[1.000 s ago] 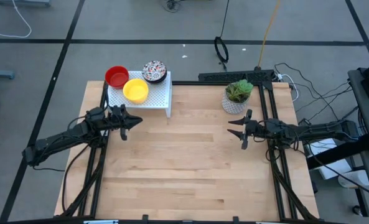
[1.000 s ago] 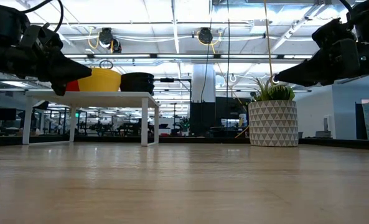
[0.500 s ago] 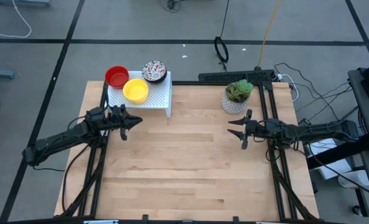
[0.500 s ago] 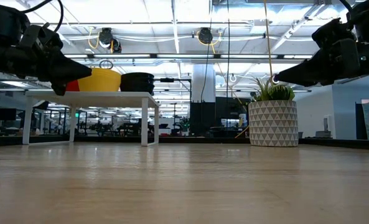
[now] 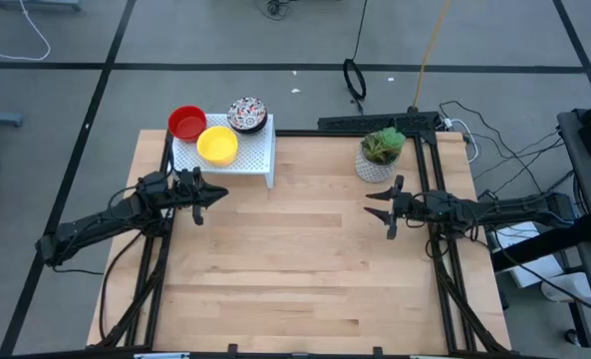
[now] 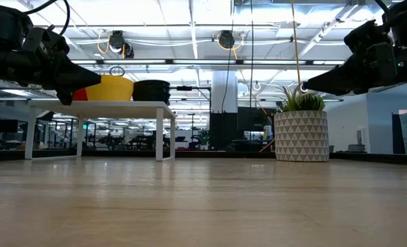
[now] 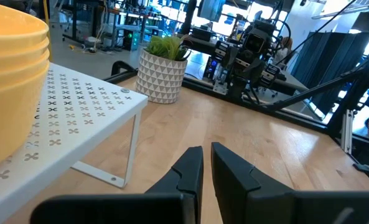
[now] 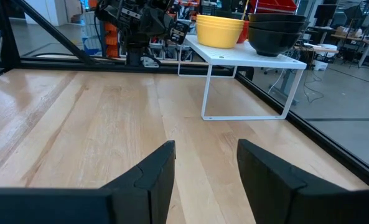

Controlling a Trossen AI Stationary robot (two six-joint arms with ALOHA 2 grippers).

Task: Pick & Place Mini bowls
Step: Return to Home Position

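Note:
The mini bowls sit in three stacks on the white perforated rack [image 5: 255, 158] at the table's far left: red [image 5: 186, 123], yellow [image 5: 216, 145], and speckled with a dark outside [image 5: 247, 114]. My left gripper [image 5: 220, 193] hovers shut just in front of the rack, on its near side, and touches nothing. In the left wrist view the yellow stack [image 7: 10, 81] fills the edge beside the left gripper [image 7: 207, 152]. My right gripper [image 5: 373, 204] hovers open over the table's right half, pointing left toward the rack; the right wrist view shows it [image 8: 206, 149] facing the rack [image 8: 246, 59].
A white patterned pot with a green plant [image 5: 381, 152] stands at the far right, just behind my right gripper. Bare wooden tabletop [image 5: 295, 269] spreads between the two arms and toward the near edge. Cables and a black frame lie beyond the far edge.

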